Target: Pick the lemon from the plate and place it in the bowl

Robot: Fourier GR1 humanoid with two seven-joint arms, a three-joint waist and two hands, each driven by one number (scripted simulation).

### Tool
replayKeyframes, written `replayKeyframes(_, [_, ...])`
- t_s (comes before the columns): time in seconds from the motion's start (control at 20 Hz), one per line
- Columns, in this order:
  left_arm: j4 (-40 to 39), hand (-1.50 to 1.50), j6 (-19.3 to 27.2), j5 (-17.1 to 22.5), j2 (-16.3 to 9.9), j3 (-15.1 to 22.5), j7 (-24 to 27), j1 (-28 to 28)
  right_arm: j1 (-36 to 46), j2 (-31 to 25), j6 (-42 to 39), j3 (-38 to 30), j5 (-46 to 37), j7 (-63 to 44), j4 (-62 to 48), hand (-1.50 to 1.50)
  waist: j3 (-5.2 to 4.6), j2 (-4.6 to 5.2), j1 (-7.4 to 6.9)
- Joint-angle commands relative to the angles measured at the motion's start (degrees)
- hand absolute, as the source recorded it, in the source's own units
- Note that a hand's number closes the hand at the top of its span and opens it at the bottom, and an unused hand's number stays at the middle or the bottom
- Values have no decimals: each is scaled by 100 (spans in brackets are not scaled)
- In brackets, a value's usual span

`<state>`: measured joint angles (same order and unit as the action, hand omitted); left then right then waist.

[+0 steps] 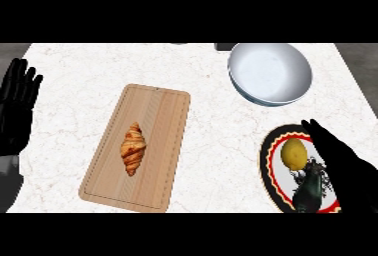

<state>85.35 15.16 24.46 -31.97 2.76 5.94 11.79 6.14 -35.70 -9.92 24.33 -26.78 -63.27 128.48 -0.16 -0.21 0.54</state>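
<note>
My right hand (341, 159), fingers straight and apart, hovers just right of the lemon (294, 153) on the plate (267, 165). I should curl round it from the side, then lift toward the bowl (269, 72) ahead. My left hand (18, 107) rests open far left; croissant (133, 148) and cutting board (159, 107) lie clear.

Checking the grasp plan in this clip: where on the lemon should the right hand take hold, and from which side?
Probably across the lemon's narrow middle, coming from above and the right. It lies lengthwise on the plate, long axis running toward the bowl, its left flank and top uncovered. The right hand, fingers straight, already sits beside its right flank.
</note>
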Motion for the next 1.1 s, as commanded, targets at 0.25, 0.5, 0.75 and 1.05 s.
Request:
replayKeyframes(0.25, [-161,0,-251,-135,223,-147,152,-55,-55,62,-578,-272,278,-481,-371,-150,13,22,-57])
replayKeyframes(0.5, [231,0,-67,-336,340,-76,-230,-42,-194,321,-467,-307,74,-190,-757,-150,17,11,-60])
replayKeyframes(0.75, [-210,0,-347,-387,472,-361,173,-89,-341,449,-294,-572,-217,672,-1667,-150,16,22,-50])
replayKeyframes(1.05, [-347,0,-960,-235,280,-869,-96,110,-459,868,-307,-574,-681,992,-1911,-150,16,21,-53])
